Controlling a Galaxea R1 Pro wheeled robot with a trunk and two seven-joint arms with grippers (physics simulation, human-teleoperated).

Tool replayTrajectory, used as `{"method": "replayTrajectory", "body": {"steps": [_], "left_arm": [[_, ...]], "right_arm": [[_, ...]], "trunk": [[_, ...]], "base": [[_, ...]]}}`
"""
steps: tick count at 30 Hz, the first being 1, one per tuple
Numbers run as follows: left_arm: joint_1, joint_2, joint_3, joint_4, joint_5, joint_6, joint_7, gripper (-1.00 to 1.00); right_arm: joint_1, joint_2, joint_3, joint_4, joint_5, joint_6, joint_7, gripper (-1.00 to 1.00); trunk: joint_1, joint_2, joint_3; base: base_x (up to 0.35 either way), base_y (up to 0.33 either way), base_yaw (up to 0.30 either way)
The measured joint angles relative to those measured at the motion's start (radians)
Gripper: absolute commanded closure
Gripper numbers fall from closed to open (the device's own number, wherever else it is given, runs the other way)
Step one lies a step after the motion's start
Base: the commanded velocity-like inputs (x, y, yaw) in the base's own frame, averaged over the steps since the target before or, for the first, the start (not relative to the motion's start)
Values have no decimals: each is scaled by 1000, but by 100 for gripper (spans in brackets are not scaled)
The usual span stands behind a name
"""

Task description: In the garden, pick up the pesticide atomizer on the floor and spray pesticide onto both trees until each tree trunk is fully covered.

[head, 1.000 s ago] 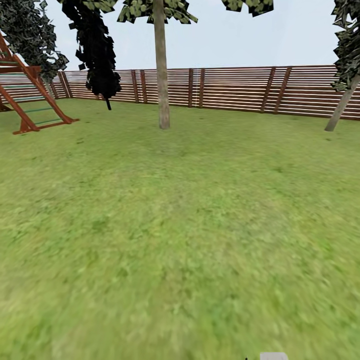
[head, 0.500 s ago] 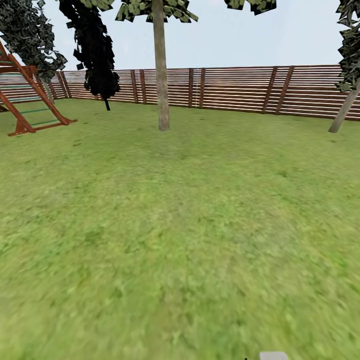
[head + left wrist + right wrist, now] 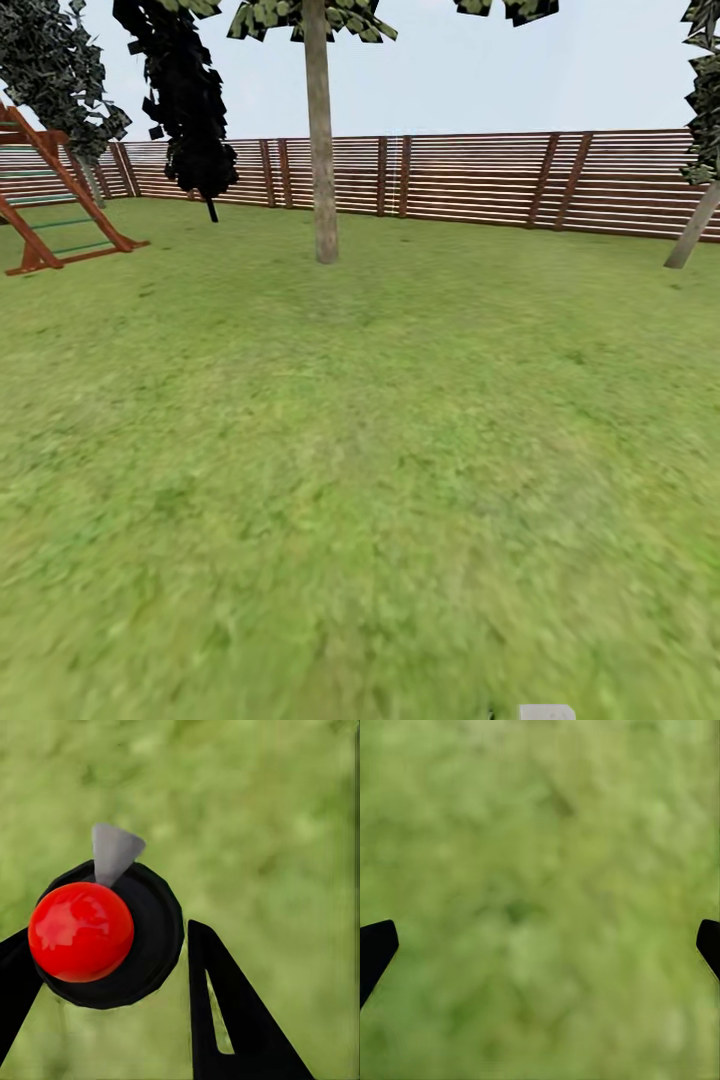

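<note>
So right up close, the left gripper (image 3: 105, 967) in the left wrist view has its two black fingers (image 3: 225, 1020) closed in around the pesticide atomizer (image 3: 112, 937): round black body, shiny red ball on top, little grey cone nozzle sticking out, blurry grass behind it. One finger sits tight against the black body, the other is at the lower left edge of that frame touching it too.

The right gripper (image 3: 540, 945) is spread wide with nothing in it, just the two black tips at the left and right edges of its frame over green grass.

In the head view there's a small grey bit of the robot (image 3: 547, 712) at the bottom edge, then a big stretch of lawn (image 3: 360, 480). Further back, upper middle, one tree trunk (image 3: 322, 140) stands straight and pale. A second, leaning trunk (image 3: 692, 230) is at the far right. Upper left has a red-brown climbing frame (image 3: 50, 200) and a dark bushy tree (image 3: 185, 100). The slat fence (image 3: 480, 180) runs across behind it all.
</note>
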Motion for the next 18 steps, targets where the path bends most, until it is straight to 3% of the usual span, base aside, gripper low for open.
{"method": "replayTrajectory", "body": {"steps": [18], "left_arm": [[0,0,0,1,0,0,0,100]], "right_arm": [[0,0,0,0,0,0,0,-100]], "trunk": [[0,0,0]], "base": [[338,0,0]]}}
